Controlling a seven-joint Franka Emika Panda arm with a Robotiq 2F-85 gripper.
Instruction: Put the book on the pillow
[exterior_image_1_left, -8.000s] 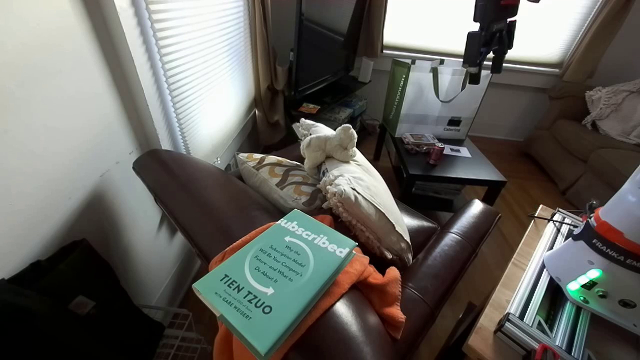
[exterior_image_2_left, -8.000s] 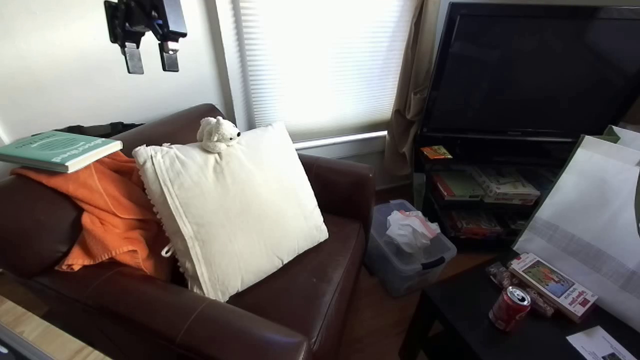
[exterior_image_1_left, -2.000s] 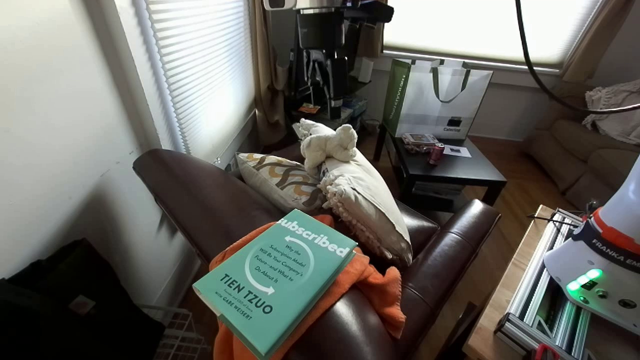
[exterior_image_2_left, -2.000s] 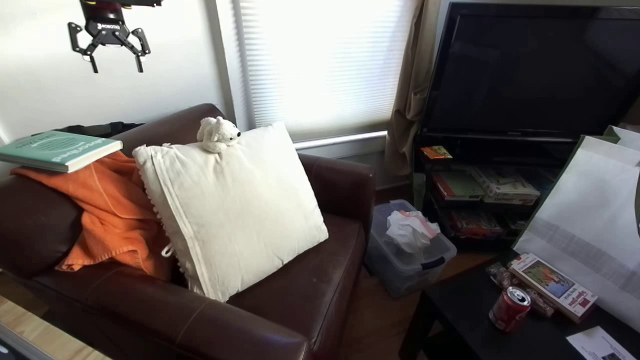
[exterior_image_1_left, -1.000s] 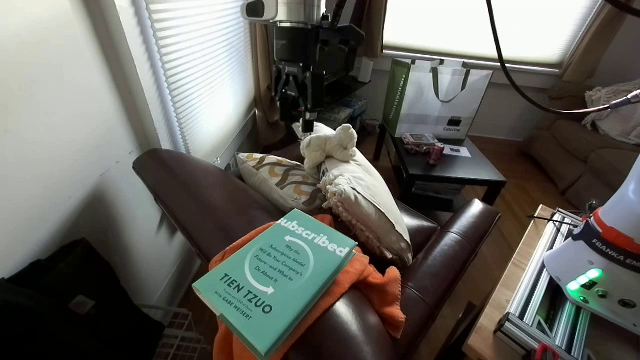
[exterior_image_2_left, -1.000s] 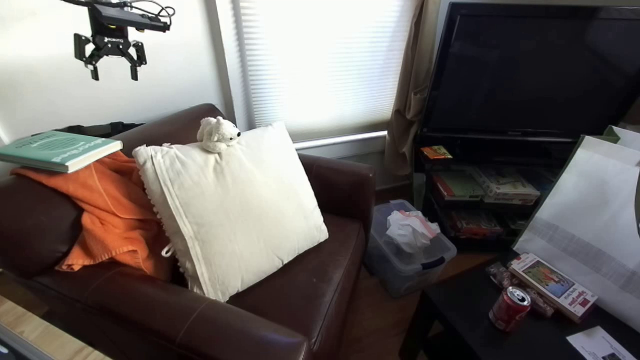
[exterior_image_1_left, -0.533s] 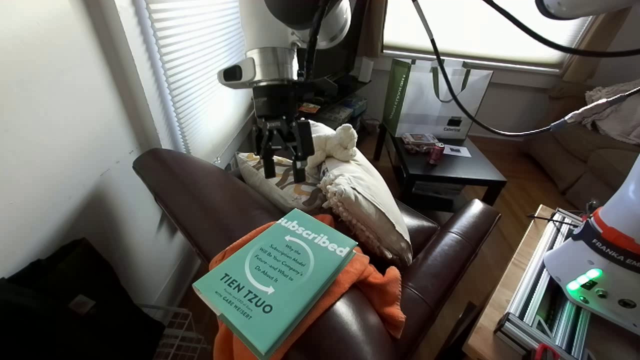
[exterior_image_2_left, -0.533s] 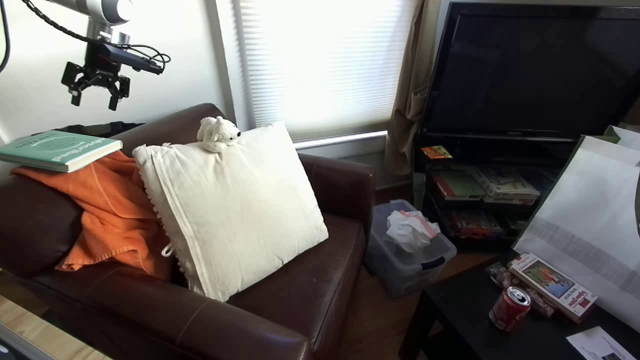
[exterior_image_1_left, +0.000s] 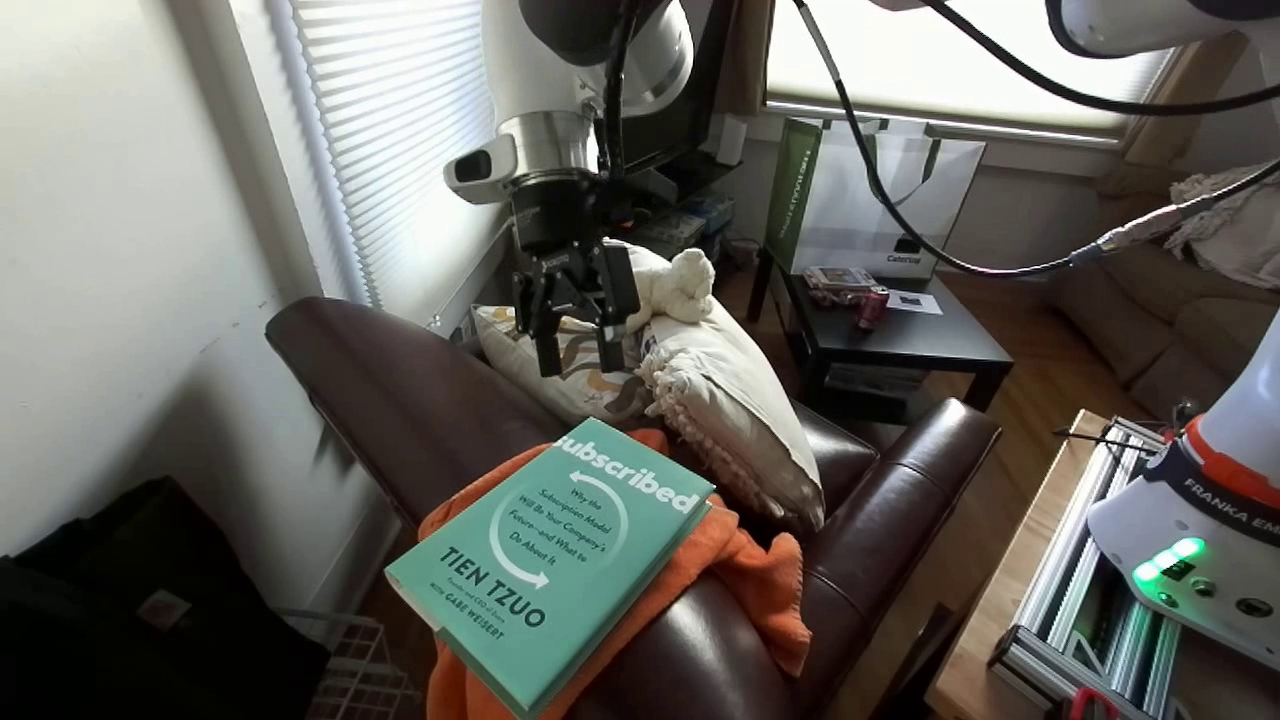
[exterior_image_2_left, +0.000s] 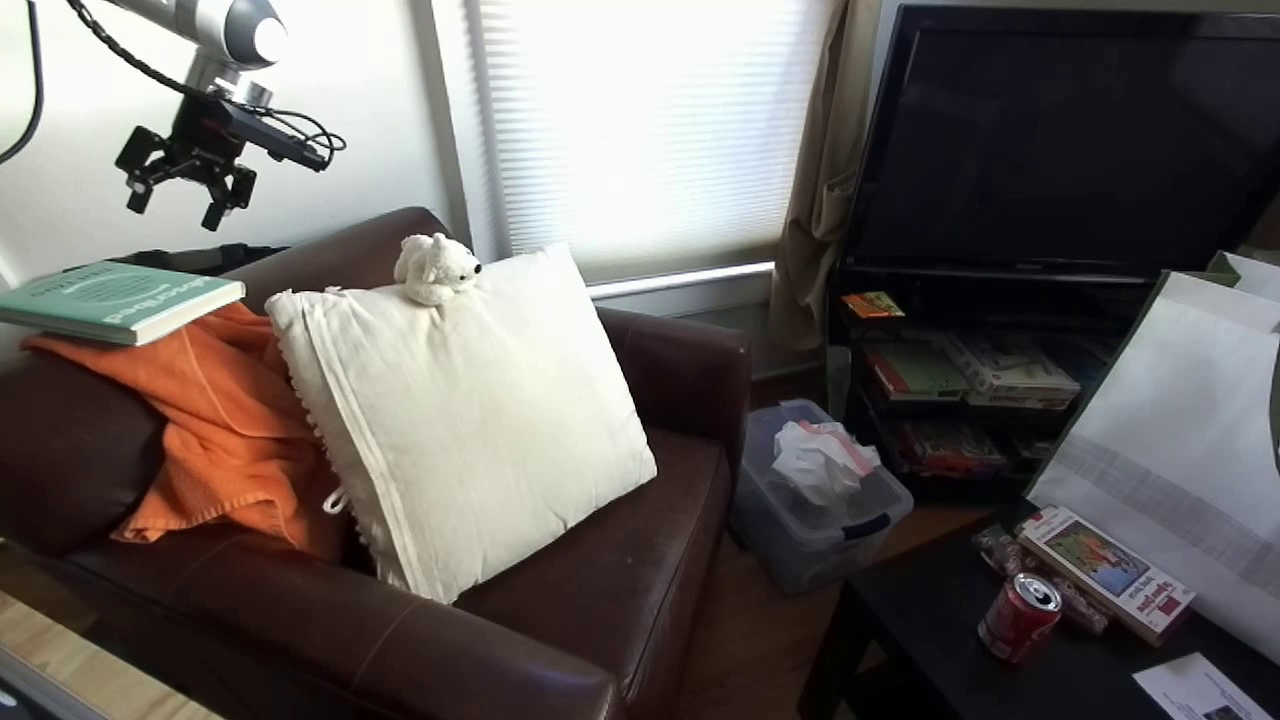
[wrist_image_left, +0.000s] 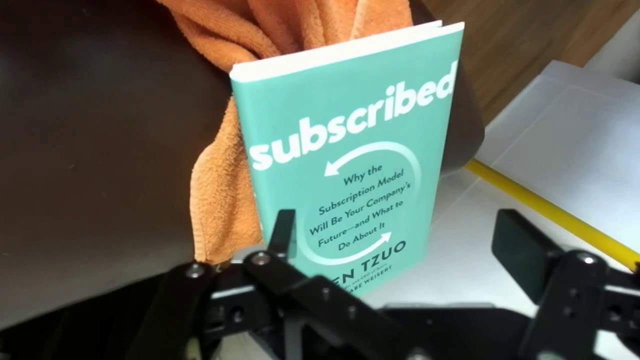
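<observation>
The teal book lies flat, cover up, on the orange towel over the armchair's back corner, in both exterior views (exterior_image_1_left: 560, 560) (exterior_image_2_left: 110, 300); it also fills the middle of the wrist view (wrist_image_left: 350, 135). A large cream pillow (exterior_image_2_left: 490, 420) leans on the seat, with a fringed edge (exterior_image_1_left: 740, 400). A smaller patterned pillow (exterior_image_1_left: 510, 345) is behind it. My gripper (exterior_image_1_left: 580, 360) is open and empty, tilted, above the chair and apart from the book; it also shows in an exterior view (exterior_image_2_left: 175, 207). In the wrist view, the book shows between and beyond the open fingers (wrist_image_left: 395, 230).
A white toy bear (exterior_image_2_left: 435, 270) sits on top of the cream pillow. The orange towel (exterior_image_2_left: 220, 420) drapes over the brown leather armchair (exterior_image_2_left: 280, 620). A black table (exterior_image_1_left: 910, 340) holds a paper bag, a can and boxes. A wall and window blind (exterior_image_1_left: 410, 150) are close by.
My gripper has come from high up across the room to above the chair. It has lowered toward the book and tilted. The book, pillows and bear have not moved.
</observation>
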